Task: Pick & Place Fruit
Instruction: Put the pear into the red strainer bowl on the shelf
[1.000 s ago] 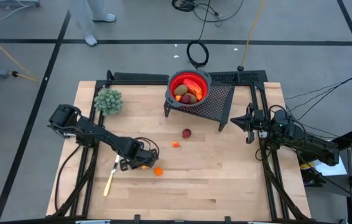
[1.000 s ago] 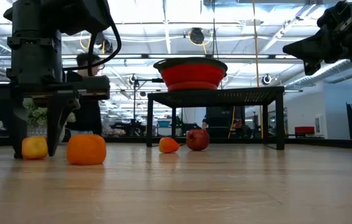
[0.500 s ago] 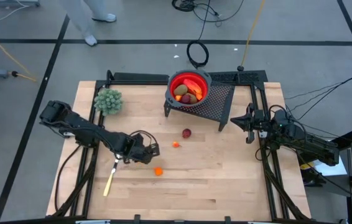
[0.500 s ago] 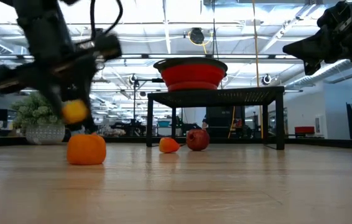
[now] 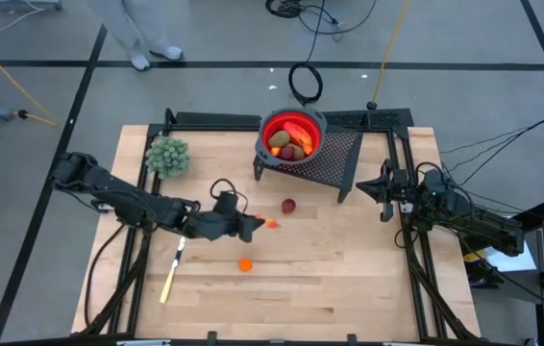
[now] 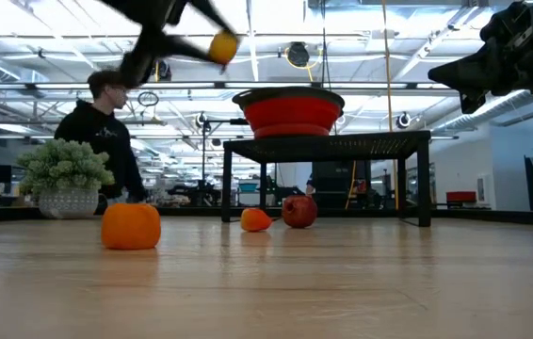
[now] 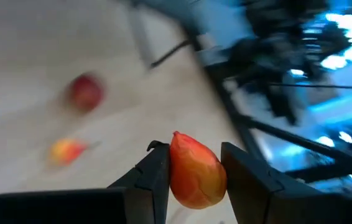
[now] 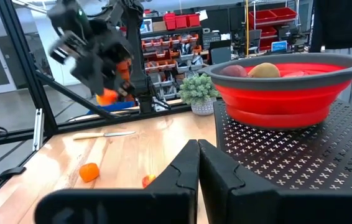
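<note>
Jaws of the left gripper (image 7: pixel 193 165) clamped on a small orange fruit piece (image 7: pixel 196 172), lifted off the counter (image 5: pixel 349 269) mid-carry.
Transport step, by my read: next it needs to go up and over the rim of the red bowl (image 5: pixel 292 135) on the black rack (image 5: pixel 344 159), then let go. Left on the counter: orange bit (image 5: pixel 244 264), small orange bit (image 5: pixel 272 223), dark red ball (image 5: pixel 288 206). Right gripper (image 5: pixel 369 188) parked by the rack, jaws together.

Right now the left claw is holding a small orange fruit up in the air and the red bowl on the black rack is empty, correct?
Not quite. The red bowl is not empty: the high view shows fruit in it. The rest holds: the left claw grips a small orange fruit above the table.
</note>
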### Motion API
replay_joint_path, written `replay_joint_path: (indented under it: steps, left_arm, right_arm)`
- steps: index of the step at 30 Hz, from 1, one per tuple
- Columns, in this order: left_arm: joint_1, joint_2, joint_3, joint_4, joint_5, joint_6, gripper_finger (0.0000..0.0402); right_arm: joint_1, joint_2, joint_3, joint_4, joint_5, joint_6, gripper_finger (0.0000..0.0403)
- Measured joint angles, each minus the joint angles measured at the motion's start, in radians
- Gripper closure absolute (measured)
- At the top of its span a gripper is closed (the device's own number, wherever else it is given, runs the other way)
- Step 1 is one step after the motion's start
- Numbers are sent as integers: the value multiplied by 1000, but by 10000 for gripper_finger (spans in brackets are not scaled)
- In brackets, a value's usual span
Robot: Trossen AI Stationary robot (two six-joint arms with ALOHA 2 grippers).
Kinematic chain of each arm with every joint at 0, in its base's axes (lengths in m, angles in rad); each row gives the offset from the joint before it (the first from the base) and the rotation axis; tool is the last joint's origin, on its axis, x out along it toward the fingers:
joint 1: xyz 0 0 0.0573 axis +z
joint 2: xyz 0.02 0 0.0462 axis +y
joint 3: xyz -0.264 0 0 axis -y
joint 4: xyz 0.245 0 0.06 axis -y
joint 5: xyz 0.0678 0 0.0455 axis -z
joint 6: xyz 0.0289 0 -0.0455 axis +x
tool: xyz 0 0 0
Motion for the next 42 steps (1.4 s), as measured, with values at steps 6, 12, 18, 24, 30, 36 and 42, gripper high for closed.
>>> replay_joint_path:
  steps: [6,12,18,24,30,36,42]
  left_arm:
    - [1,0,0,261,1,317,275]
    - [1,0,0,461,18,543,275]
    - [1,0,0,613,54,690,275]
    - [1,0,0,763,173,796,275]
    - [1,0,0,907,303,907,275]
    - [1,1,0,1027,427,994,275]
    - [1,1,0,1114,503,1068,275]
  right_arm:
    - [0,0,0,0,0,0,403]
    - [0,0,0,0,0,0,403]
    - [0,0,0,0,0,0,403]
    - [0,0,0,0,-1,0,403]
    - [0,0,0,0,-1,-1,403]
    - [0,0,0,0,-1,-1,403]
    - [0,0,0,0,-1,-1,403]
